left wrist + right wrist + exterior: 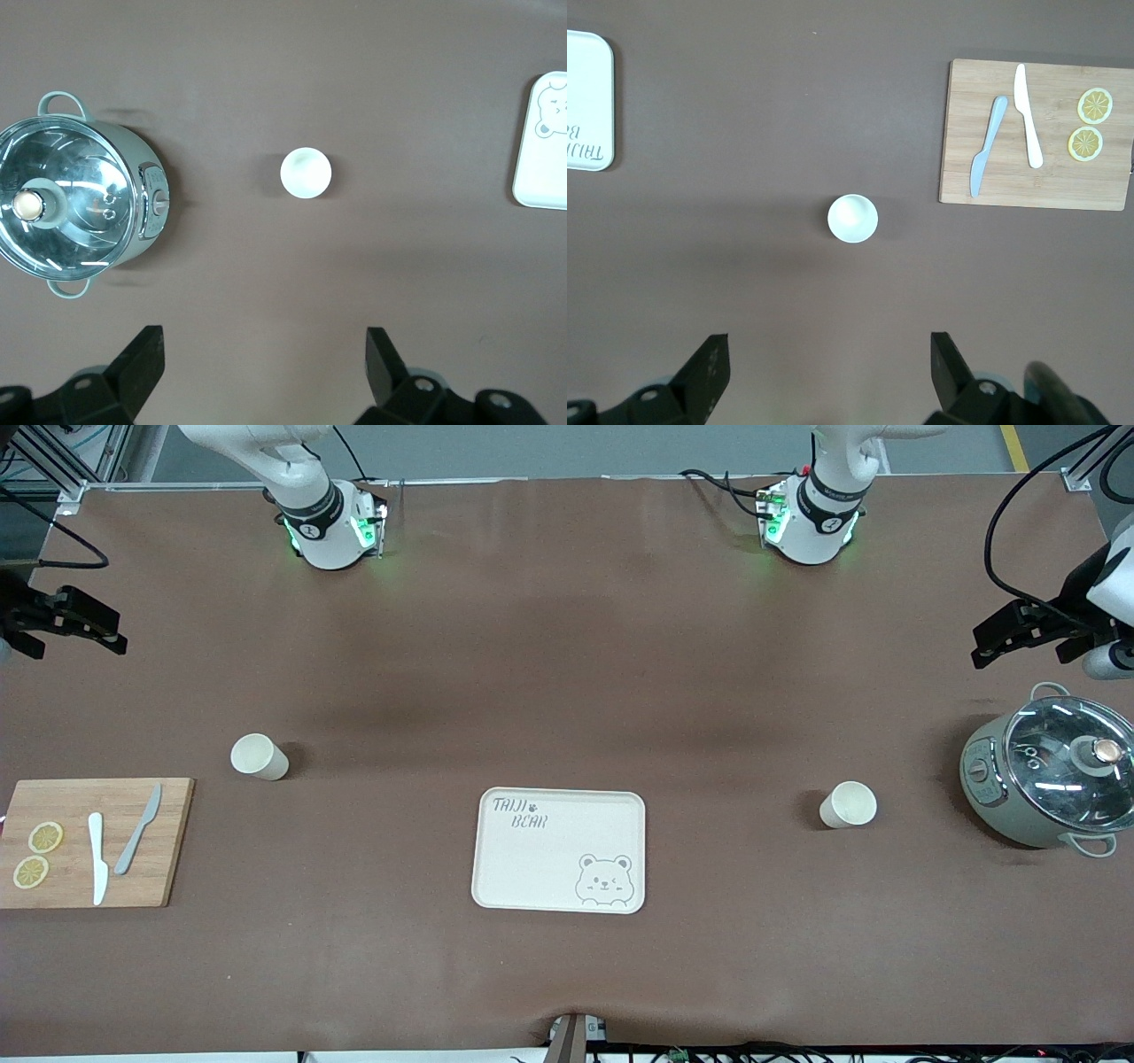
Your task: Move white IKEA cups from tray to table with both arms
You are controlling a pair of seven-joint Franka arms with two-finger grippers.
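Flanking smooth rounded tray [560, 850] – two tapered plastic cups [260, 756].

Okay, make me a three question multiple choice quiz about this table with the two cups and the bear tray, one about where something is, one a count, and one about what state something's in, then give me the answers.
1. What lies on the wooden cutting board?
A. two knives and two lemon slices
B. a cup
C. the pot

2. How many white cups stand on the brown table?
A. one
B. two
C. four

3. What state is the cream bear tray in?
A. holding both cups
B. tipped on edge
C. flat with nothing on it

Answers:
1. A: the white knife, grey knife and lemon slices all rest on the board.
2. B: one cup toward the right arm's end, one cup beside the grey-green pot.
3. C: both cups stand apart from the tray, while the left gripper and right gripper hang open, each over its own end of the table.
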